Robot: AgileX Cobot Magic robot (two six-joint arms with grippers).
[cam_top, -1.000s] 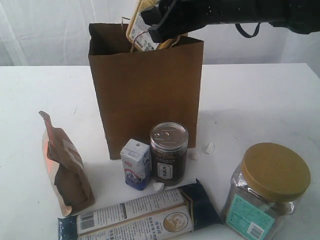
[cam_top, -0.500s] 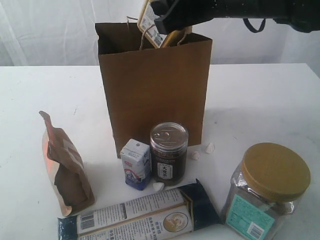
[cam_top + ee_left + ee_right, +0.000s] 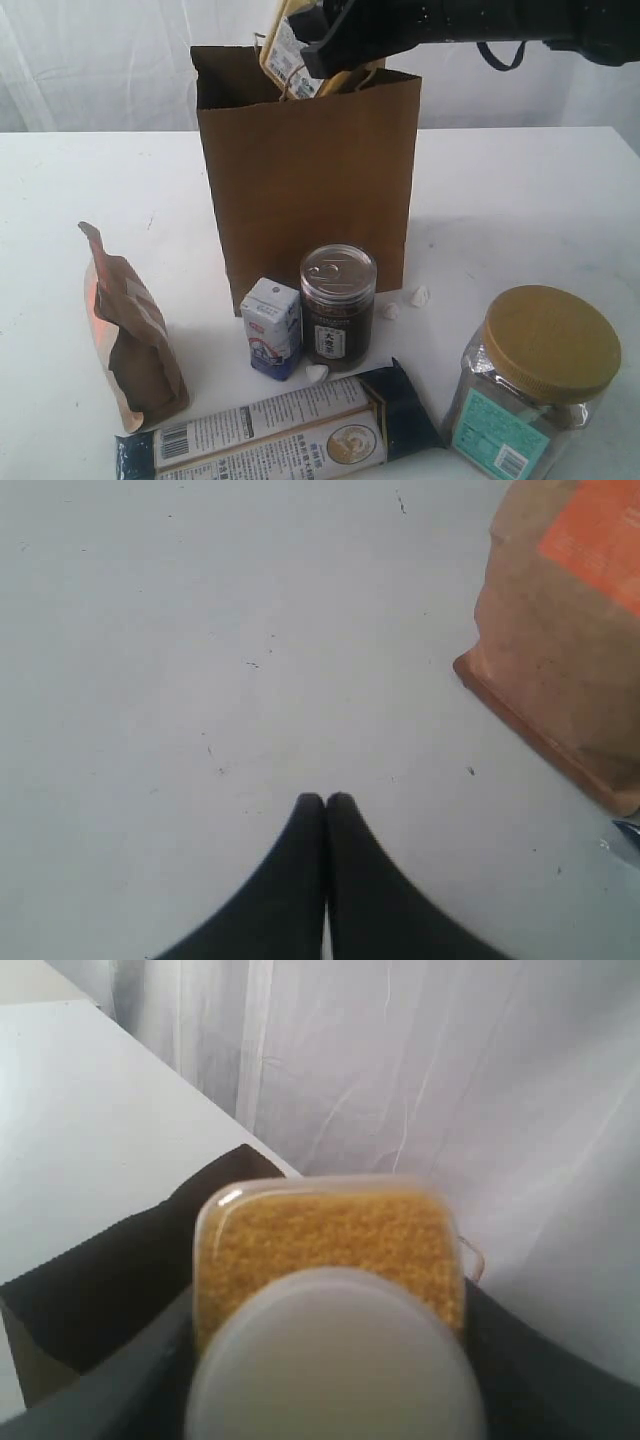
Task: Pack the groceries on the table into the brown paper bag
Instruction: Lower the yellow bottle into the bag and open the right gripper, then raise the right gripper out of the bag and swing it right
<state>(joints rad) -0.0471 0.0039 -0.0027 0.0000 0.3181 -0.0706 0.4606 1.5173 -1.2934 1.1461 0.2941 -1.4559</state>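
The yellow-grain bottle (image 3: 282, 50) has tipped a bit left, clamped in the right hand (image 3: 318, 45) over the open brown paper bag (image 3: 310, 180) so it can drop in, while the left hand (image 3: 326, 802) is pressed together.

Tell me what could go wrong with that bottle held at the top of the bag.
The yellow-grain bottle sits tilted in the right gripper at the mouth of the brown paper bag. It may snag the rim and drag or tip the bag. If the bag tips forward, it could knock over the dark pull-tab jar and small white-blue carton standing close in front.
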